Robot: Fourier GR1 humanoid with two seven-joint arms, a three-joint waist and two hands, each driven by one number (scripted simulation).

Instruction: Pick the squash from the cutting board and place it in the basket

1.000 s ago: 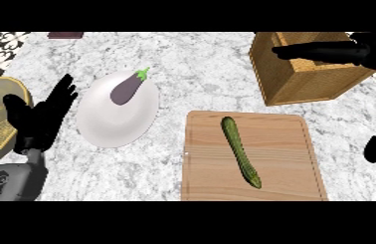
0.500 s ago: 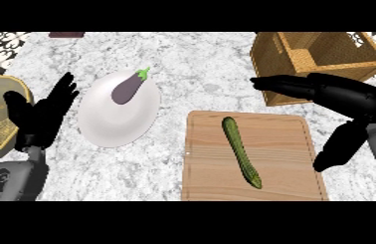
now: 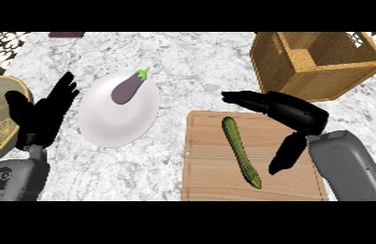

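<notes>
The squash (image 3: 241, 151) lies on the cutting board (image 3: 209, 173). The right hand (image 3: 294, 116) hovers just beside it, fingers spread, holding nothing. The basket (image 3: 294, 68) stands behind the board on the worktop (image 3: 191, 63). The left hand (image 3: 40, 113) rests open at the left edge.

A long green squash (image 3: 241, 151) lay lengthwise on the rectangular wooden cutting board (image 3: 209, 178), beside the right hand's (image 3: 297, 116) fingers (image 3: 246, 98) and thumb (image 3: 285, 153). The square woven basket (image 3: 283, 73) stood behind those fingers. Left of them, a purple eggplant (image 3: 130, 87) lay on a round white plate (image 3: 114, 121), right of the left hand's (image 3: 40, 116) fingers.
</notes>
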